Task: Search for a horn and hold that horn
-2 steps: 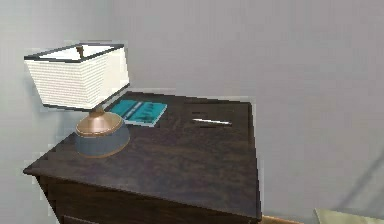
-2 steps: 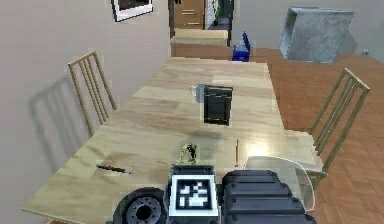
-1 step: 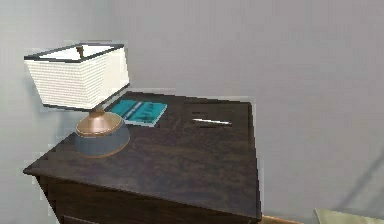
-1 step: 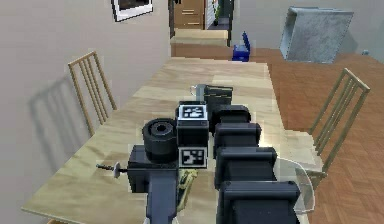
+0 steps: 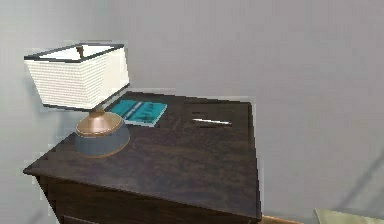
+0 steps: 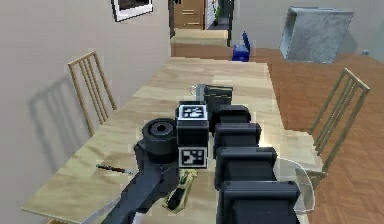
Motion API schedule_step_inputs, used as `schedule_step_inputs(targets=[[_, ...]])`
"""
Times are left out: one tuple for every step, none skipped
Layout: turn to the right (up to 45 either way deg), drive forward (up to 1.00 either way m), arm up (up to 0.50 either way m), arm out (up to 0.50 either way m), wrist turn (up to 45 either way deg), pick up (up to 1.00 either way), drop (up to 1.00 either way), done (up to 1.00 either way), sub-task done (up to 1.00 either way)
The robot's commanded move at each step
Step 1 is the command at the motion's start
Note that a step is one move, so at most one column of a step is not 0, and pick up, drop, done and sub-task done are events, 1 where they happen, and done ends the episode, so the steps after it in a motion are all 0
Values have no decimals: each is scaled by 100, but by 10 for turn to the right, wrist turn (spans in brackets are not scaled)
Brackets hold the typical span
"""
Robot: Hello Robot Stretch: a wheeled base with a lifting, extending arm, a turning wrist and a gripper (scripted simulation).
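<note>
The dark arm (image 6: 245,175) reaches over a long wooden table (image 6: 125,115) flanked by chairs (image 6: 90,80). Whether its end effector (image 6: 158,150) holds anything cannot be told.

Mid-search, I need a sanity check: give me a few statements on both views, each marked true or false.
1. A lamp stands on the dark cabinet. True.
2. The book beside the lamp is red. False: it is teal.
3. The arm reaches out over a light wooden table. True.
4. No seat stands at that table. False: one chair stands at its left in the arm side view, and another at its right.
</note>
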Motion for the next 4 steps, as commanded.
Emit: schedule_step_inputs(targets=[[0, 0, 0, 0, 450, 0, 0, 0, 0], [0, 0, 0, 0, 450, 0, 0, 0, 0], [0, 0, 0, 0, 360, 0, 0, 0, 0], [0, 0, -30, 0, 0, 0, 0, 0, 0]])
